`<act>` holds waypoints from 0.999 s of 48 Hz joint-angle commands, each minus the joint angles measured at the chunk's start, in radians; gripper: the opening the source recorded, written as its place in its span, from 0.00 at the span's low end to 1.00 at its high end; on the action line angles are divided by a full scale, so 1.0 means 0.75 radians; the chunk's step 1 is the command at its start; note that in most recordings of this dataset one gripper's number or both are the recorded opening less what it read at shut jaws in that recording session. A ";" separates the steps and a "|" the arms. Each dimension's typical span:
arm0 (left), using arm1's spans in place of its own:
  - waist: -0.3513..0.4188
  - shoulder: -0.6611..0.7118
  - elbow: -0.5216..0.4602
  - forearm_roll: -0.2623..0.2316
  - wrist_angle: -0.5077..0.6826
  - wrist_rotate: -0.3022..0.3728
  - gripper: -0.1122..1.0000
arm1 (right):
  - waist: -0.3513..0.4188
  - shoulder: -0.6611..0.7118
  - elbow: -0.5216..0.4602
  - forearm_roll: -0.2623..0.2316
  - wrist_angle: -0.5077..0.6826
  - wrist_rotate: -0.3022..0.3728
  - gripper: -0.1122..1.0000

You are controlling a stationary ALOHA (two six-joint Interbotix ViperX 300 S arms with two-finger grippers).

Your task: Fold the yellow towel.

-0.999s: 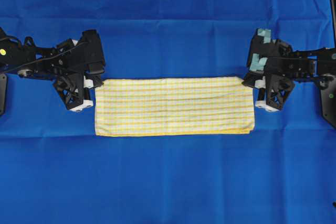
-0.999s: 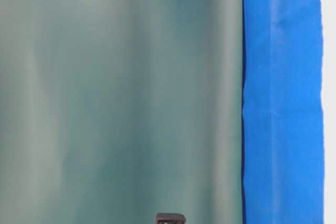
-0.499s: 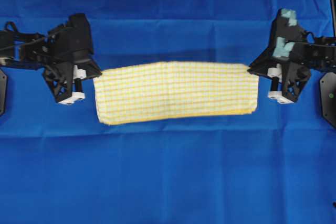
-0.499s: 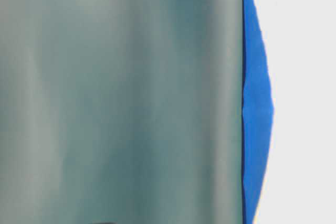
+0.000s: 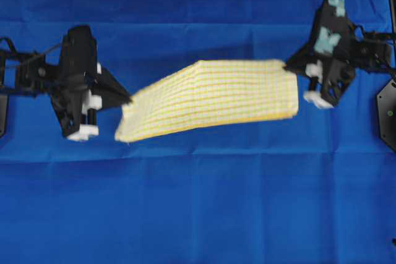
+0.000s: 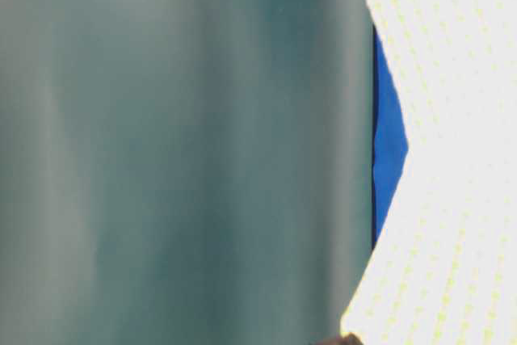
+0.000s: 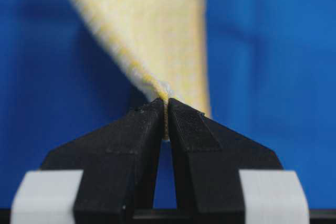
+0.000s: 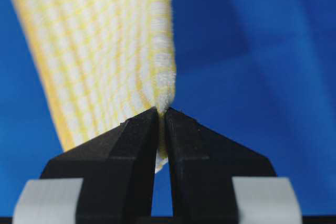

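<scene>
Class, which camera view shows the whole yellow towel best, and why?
The overhead view: the yellow towel appears entire, strung between the left gripper and the right gripper. The wrist views show only pinched corners; the table-level view shows a blurred, close patch.

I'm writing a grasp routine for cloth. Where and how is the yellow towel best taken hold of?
By its two far corners, one gripper from each short end. The left gripper and right gripper each pinch a corner of the yellow towel, which hangs spread between them.

Black arms (image 5: 37, 75), white-based black jaws.
</scene>
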 commanded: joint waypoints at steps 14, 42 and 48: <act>-0.143 0.153 -0.178 -0.004 -0.194 -0.100 0.12 | -0.239 0.223 -0.211 -0.121 -0.094 -0.002 0.14; -0.217 0.417 -0.472 -0.002 -0.202 -0.094 0.12 | -0.366 0.421 -0.446 -0.184 -0.178 -0.004 0.14; -0.227 0.458 -0.522 0.000 -0.202 -0.094 0.12 | -0.389 0.444 -0.475 -0.184 -0.184 -0.006 0.14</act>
